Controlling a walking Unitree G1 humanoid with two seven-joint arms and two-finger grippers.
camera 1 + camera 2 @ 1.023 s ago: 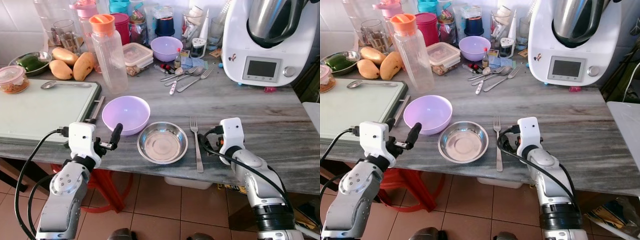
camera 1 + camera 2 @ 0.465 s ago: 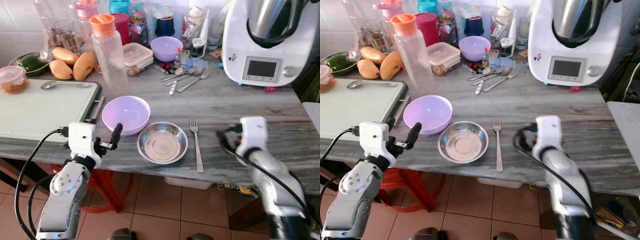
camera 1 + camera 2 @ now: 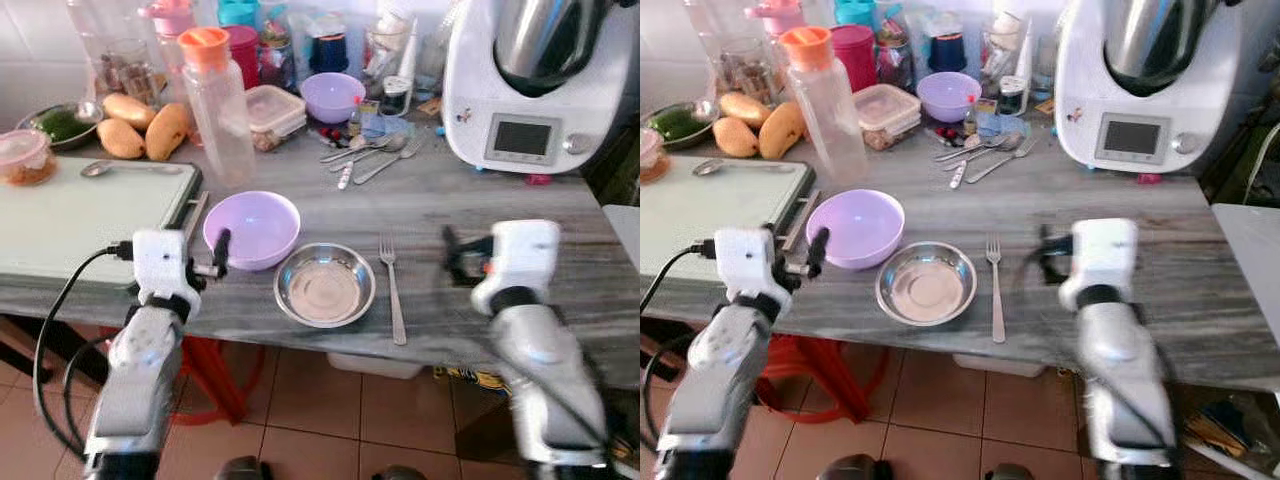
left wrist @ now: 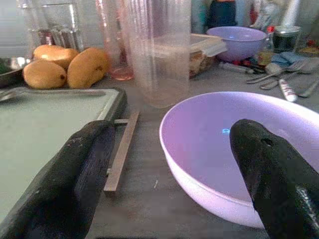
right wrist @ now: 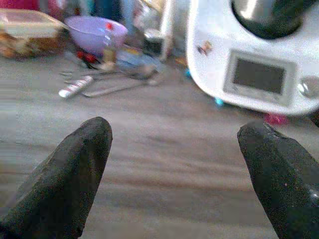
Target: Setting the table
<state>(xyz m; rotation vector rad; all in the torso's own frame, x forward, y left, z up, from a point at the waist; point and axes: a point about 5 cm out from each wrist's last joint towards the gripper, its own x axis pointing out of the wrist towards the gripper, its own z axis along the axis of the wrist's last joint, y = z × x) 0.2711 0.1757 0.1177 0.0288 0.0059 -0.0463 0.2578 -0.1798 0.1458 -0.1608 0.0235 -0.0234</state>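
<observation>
Fork (image 3: 392, 290) is lying on the grey wood-grain desk (image 3: 520, 215) near its front edge, tines pointing away from the robot, just right of the steel bowl (image 3: 325, 285). Lilac bowl (image 3: 252, 229) is sitting just left of the steel one, the rims close together. That's one fork and one steel bowl in the place setting; two lilac bowls in total, counting the second lilac bowl (image 3: 332, 97) at the back.

Left end effector (image 3: 216, 258) is hovering at the desk edge, fingers spread wide, one on each side of the near lilac bowl's rim in the wrist view, not touching it. Right end effector (image 3: 452, 262) is hanging over bare desk right of the fork, fingers wide, gripping nothing; the arm is motion-blurred.

Loose cutlery (image 3: 375, 152) is lying mid-desk. White kitchen machine (image 3: 530, 90) is standing back right. Green cutting board (image 3: 85, 215) is sitting on the left, with one spoon (image 3: 125, 168) at its far edge. Three mangoes (image 3: 140, 125) and the orange-capped bottle (image 3: 217, 105) are standing behind. Terracotta tile floor (image 3: 330, 420) is showing below.
</observation>
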